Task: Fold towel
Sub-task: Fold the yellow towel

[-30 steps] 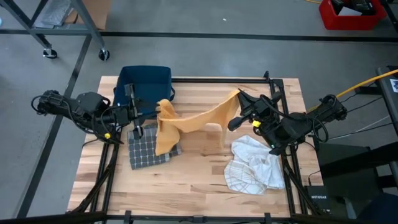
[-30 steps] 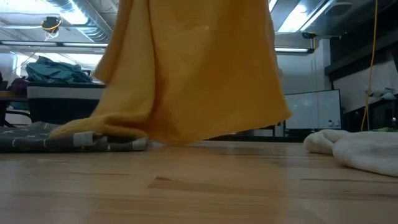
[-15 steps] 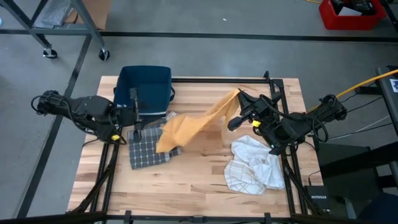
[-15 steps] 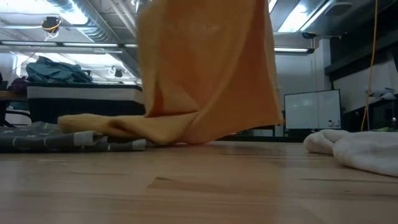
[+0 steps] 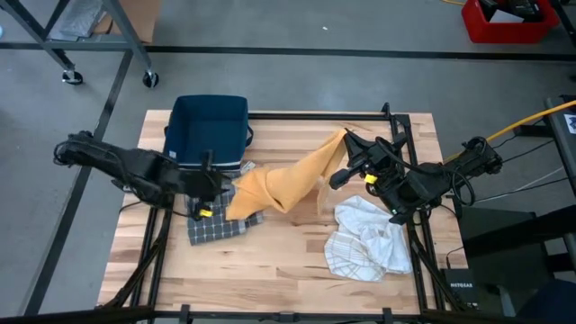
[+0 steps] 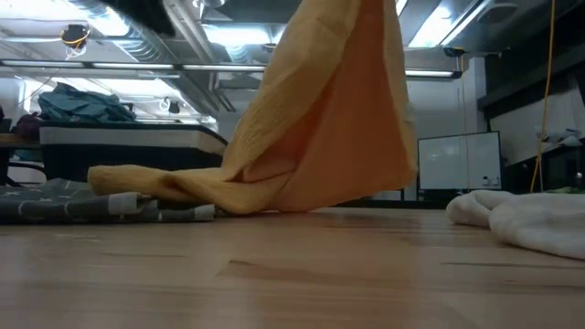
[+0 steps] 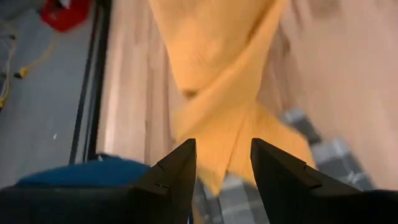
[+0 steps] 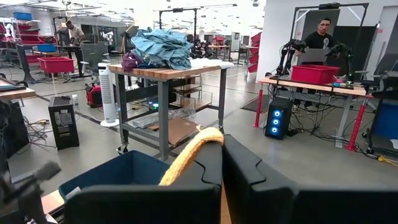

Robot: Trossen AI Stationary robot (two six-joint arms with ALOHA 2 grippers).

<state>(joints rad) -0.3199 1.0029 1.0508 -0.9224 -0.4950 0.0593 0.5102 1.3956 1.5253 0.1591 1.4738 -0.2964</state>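
Overhead, right claw (image 5: 345, 137) pinches the yellow towel (image 5: 286, 183) edge aloft; left claw (image 5: 213, 185) gapes, empty.

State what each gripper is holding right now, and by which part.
The right gripper pinches the orange towel by one raised corner. The left gripper is open and holds nothing.

Grey concrete floor (image 5: 315, 81), wooden workbench (image 8: 168, 73), ceiling strip lights (image 6: 439, 23).
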